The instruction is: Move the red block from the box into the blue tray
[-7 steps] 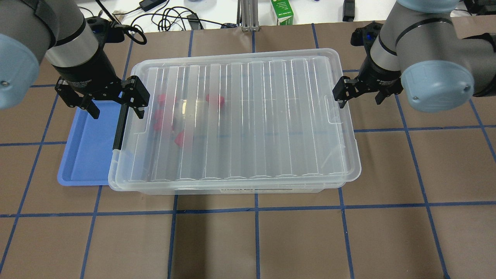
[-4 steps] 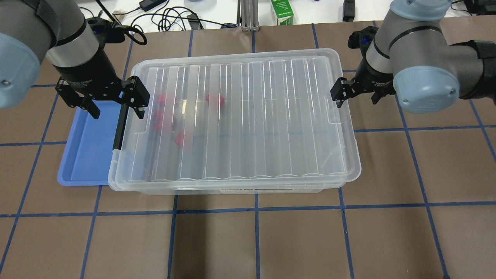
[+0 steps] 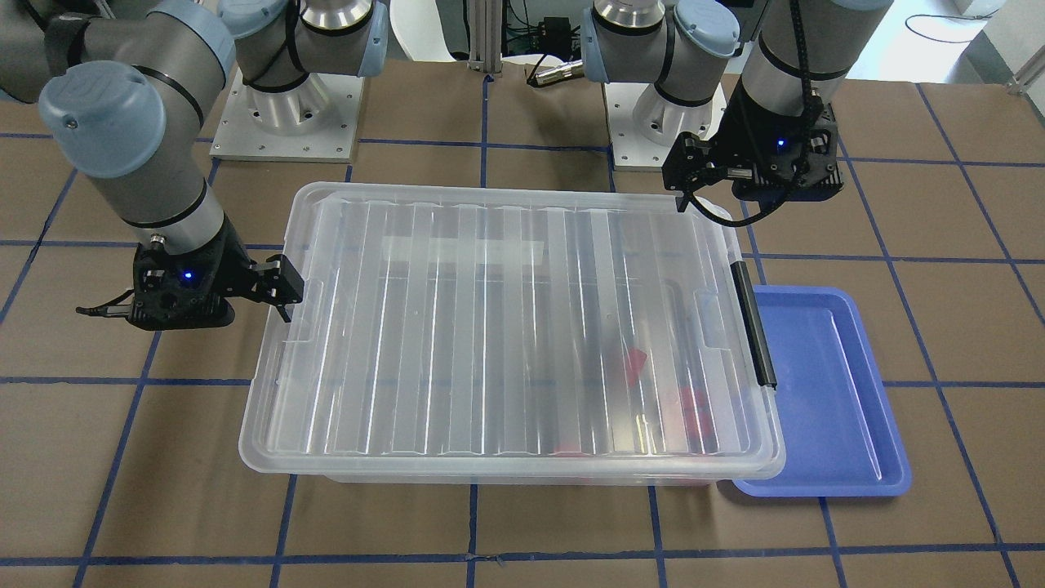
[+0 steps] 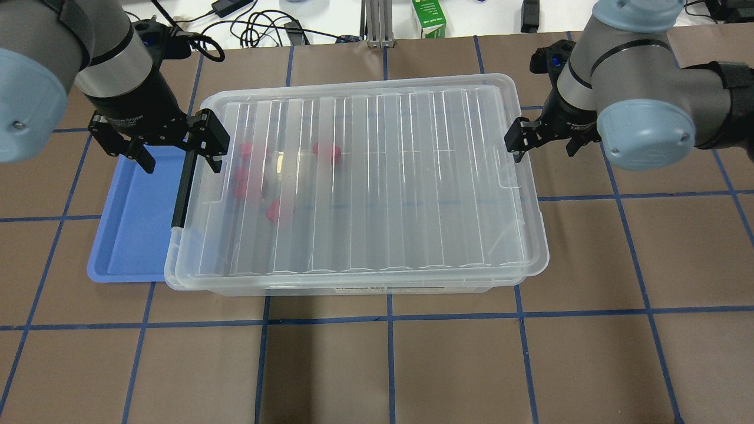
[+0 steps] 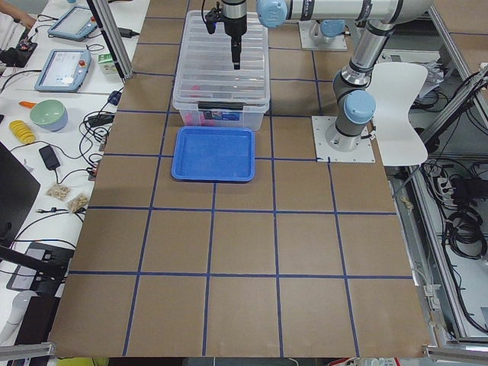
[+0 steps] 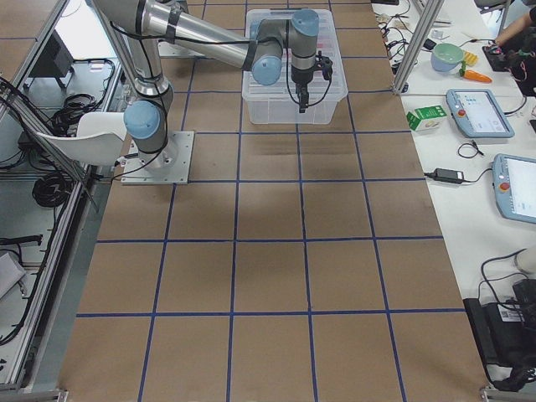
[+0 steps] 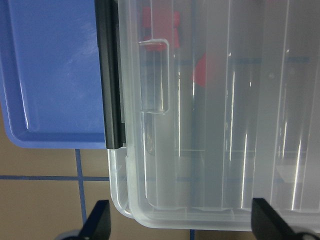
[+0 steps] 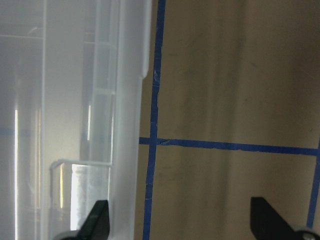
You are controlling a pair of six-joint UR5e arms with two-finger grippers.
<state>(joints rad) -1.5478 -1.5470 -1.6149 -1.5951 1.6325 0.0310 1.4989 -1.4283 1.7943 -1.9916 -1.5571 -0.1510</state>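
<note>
The box (image 4: 383, 176) is a clear bin with its ribbed lid on and a black latch bar (image 4: 182, 188) on its left end. Several red blocks (image 4: 327, 151) show blurred through the lid in its left half; the left wrist view shows two (image 7: 200, 70). The blue tray (image 4: 132, 224) lies empty against the box's left end, partly under the rim. My left gripper (image 4: 179, 160) is open above the latch bar's far end, straddling the box's edge and the tray (image 7: 50, 70). My right gripper (image 4: 545, 150) is open at the box's right end, one finger over the rim.
A green carton (image 4: 429, 17) and cables (image 4: 259, 26) lie beyond the table's far edge. Blue tape lines (image 4: 389, 318) mark a grid on the brown table. In the front-facing view the tray (image 3: 824, 384) sits at the right of the box (image 3: 506, 327).
My left gripper has shifted slightly toward the far side, along the latch bar. My right gripper has edged a little toward the box's right rim. Both stay open.
</note>
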